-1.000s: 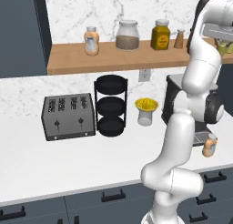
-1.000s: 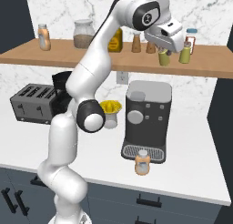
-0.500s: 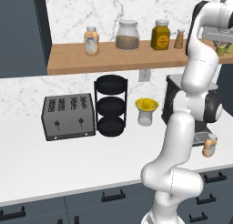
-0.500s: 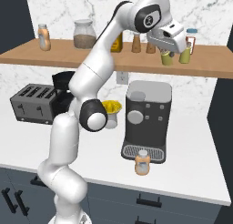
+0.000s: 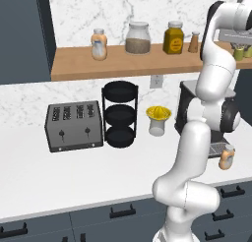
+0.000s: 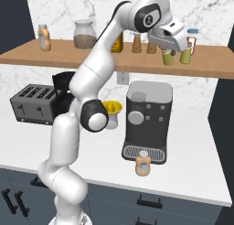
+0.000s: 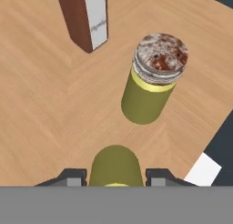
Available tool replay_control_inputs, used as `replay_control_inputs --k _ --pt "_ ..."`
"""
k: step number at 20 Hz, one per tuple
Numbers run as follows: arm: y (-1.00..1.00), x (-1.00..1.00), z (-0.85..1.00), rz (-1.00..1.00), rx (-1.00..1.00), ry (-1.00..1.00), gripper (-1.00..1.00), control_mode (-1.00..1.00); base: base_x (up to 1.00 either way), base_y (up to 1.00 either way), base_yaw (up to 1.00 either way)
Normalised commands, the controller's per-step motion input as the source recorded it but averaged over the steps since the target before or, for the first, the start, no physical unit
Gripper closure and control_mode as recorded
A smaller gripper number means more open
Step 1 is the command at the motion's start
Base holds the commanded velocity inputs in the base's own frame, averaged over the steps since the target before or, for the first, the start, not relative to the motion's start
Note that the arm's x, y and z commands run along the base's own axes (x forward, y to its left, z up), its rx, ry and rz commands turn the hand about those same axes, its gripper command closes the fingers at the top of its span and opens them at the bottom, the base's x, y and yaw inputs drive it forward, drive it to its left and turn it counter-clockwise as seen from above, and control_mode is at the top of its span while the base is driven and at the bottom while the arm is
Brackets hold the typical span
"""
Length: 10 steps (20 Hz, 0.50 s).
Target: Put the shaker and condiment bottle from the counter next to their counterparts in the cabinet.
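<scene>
White marble-look wall with grey veining behind the table. Dark blue-grey drawer fronts with black handles below. Tall dark cabinet panel at left. Wall outlet under shelf. Even, flat lighting.

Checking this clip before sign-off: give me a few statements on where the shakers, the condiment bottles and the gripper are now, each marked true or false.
1. Two yellow-green grey-topped shakers stand on the light-brown wooden shelf. True.
2. The gripper straddles one shaker. True.
3. Both orange-and-white condiment bottles are on the shelf. False: one stands on the white marble counter by the black coffee machine.
4. The twin shaker lies on its side. False: upright.
</scene>
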Motion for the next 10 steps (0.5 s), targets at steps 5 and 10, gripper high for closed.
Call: replay_control_inputs --k 5,10 --pt "-0.36 0.31 -0.02 0.00 0.00 0.00 -1.00 -1.00 0.00 0.00 0.00" --pt "-0.16 0.19 -0.03 0.00 0.00 0.00 -1.00 -1.00 0.00 0.00 0.00"
